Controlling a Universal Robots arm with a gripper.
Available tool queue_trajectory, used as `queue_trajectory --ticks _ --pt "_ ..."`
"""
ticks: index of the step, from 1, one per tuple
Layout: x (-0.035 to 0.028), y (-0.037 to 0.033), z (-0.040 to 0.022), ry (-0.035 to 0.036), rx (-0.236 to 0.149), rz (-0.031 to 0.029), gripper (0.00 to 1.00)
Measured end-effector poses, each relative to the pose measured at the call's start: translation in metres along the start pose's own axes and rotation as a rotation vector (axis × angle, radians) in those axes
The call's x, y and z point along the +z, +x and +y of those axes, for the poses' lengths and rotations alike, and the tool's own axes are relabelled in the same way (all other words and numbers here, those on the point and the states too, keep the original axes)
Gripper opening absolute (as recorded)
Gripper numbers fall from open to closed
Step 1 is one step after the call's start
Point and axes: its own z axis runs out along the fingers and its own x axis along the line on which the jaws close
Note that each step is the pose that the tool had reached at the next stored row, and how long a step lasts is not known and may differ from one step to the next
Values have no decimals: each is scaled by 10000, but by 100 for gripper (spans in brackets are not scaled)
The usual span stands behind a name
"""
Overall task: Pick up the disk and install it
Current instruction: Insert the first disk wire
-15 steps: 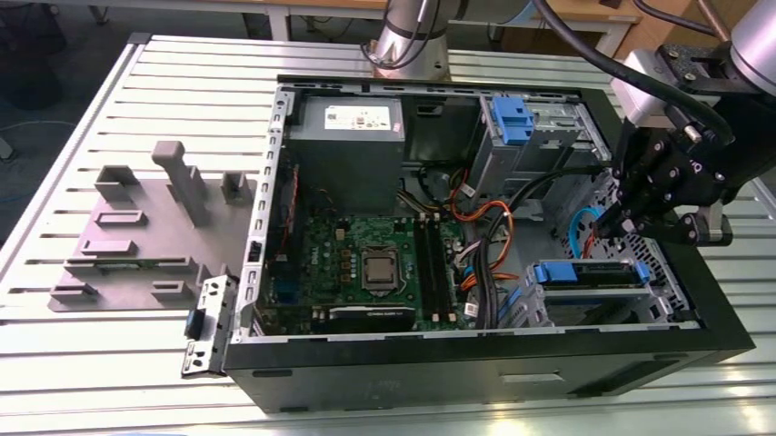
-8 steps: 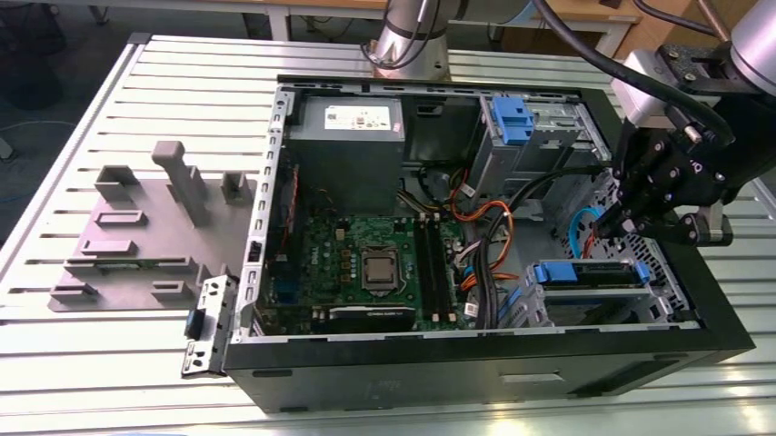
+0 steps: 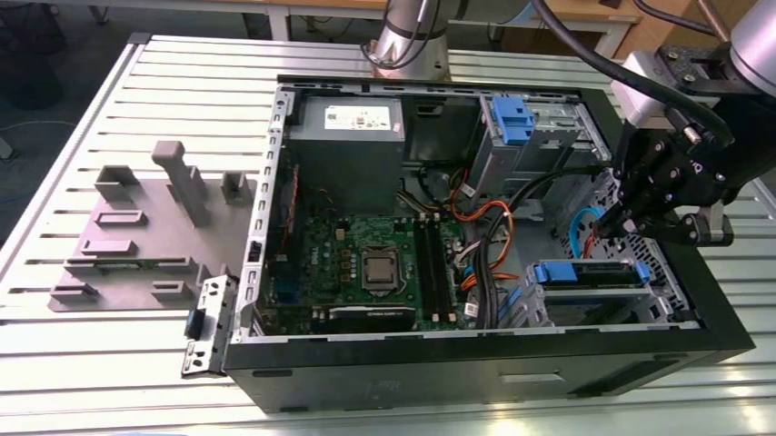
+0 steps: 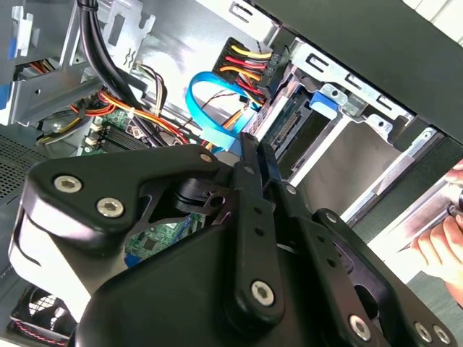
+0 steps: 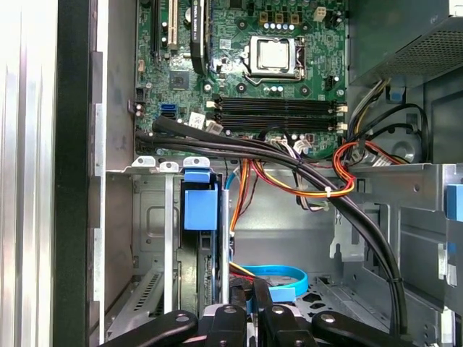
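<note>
The disk [image 3: 591,273] sits in the drive cage [image 3: 601,304] at the case corner on the exterior view's right, with its blue carrier tab [image 3: 555,271] facing the motherboard. In both wrist views the tab [image 5: 199,206] [image 4: 325,100] and the disk's edge [image 5: 211,271] [image 4: 288,127] show inside the cage. My gripper [image 3: 602,236] hangs just above and behind the cage, a short way from the disk. Its black fingers [image 4: 249,170] [image 5: 262,300] are pressed together, shut on nothing.
A loose blue data cable [image 3: 582,222] loops beside the fingertips. Black and orange wire bundles [image 5: 318,177] cross between cage and motherboard [image 3: 363,263]. A second blue carrier [image 3: 510,123] and the grey power supply [image 3: 345,136] lie at the back. A person's hand [image 4: 441,242] is outside the case.
</note>
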Motion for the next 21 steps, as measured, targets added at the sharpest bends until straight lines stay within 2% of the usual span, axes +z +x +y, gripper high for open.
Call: queue_trajectory --ticks 21 --pt "5 26 -2 61 -52 -13 16"
